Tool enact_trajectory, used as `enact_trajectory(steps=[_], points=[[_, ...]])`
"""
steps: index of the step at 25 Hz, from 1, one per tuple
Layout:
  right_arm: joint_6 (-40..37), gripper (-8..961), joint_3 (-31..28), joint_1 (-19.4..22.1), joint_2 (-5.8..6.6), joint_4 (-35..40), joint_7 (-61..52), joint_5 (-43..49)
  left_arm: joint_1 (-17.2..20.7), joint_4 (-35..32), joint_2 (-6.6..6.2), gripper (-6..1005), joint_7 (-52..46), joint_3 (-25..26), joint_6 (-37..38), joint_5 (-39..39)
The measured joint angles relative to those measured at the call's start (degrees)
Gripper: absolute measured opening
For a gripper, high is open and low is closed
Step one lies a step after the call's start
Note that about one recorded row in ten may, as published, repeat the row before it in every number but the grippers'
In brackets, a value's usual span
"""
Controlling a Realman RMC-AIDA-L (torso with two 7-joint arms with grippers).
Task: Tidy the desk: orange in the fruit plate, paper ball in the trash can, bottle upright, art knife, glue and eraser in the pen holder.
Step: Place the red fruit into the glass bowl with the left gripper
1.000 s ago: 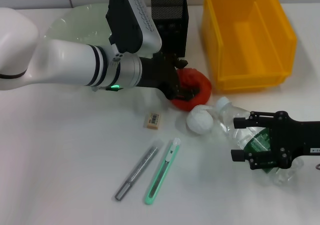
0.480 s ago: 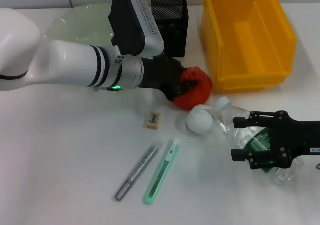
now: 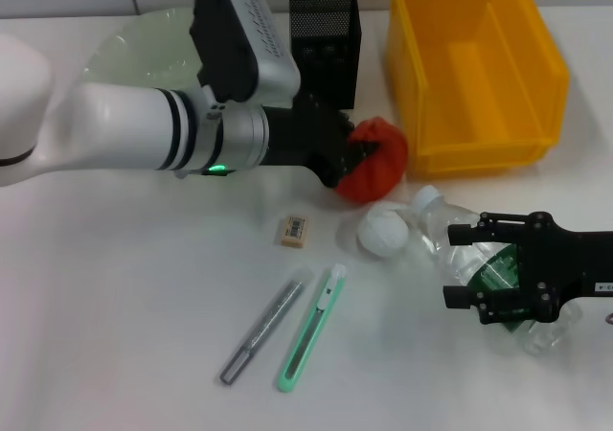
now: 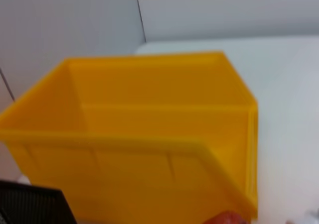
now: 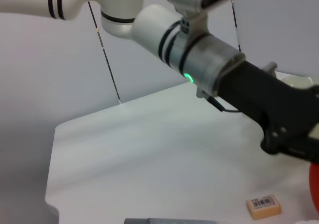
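Head view shows my left gripper (image 3: 352, 155) closed on the orange (image 3: 376, 159), a rounded red-orange fruit held just in front of the black mesh pen holder (image 3: 326, 43). I judge step 1, orange to the fruit plate, is in hand. The pale green glassy fruit plate (image 3: 144, 43) sits well behind the fingers, past the wrist, so the next move calls for carrying the fruit back over the arm's own side.

Just below the fingers lie the crumpled white paper ball (image 3: 383, 230) and the clear plastic bottle (image 3: 479, 263) on its side. My right gripper (image 3: 463, 270) rests over that bottle with fingers spread apart, not pinching.

Further out lie the tan block eraser (image 3: 293, 230), the slim grey glue (image 3: 261, 330) and the green art knife (image 3: 311, 330). The smooth yellow bin (image 3: 469, 67) stands beside the fingers.
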State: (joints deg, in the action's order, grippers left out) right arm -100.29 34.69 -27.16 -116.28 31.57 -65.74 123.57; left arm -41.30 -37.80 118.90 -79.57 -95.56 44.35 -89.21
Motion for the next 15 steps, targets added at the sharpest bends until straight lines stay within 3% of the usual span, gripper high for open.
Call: enact_trajectory(steps=[5, 6, 8, 9, 15], points=[[0.3, 825, 0.3, -0.1, 0.00, 0.0, 0.0, 0.0, 5.4, -6.5, -0.34, 101, -0.1, 4.6, 4.6, 0.7], [0.4, 825, 0.3, -0.1, 0.00, 0.0, 0.0, 0.0, 7.2, -8.5, -0.35, 97, -0.1, 8.0, 7.5, 0.6], [0.4, 825, 0.4, -0.1, 0.00, 0.0, 0.0, 0.0, 8.1, -9.2, -0.37, 89, -0.1, 9.7, 8.8, 0.6], [0.4, 825, 0.4, -0.1, 0.00, 0.0, 0.0, 0.0, 9.8, -10.5, -0.40, 85, -0.1, 13.9, 11.9, 0.7], [0.5, 825, 0.4, -0.2, 0.00, 0.0, 0.0, 0.0, 12.5, -11.6, -0.29, 62, 0.1, 22.4, 15.9, 2.2]])
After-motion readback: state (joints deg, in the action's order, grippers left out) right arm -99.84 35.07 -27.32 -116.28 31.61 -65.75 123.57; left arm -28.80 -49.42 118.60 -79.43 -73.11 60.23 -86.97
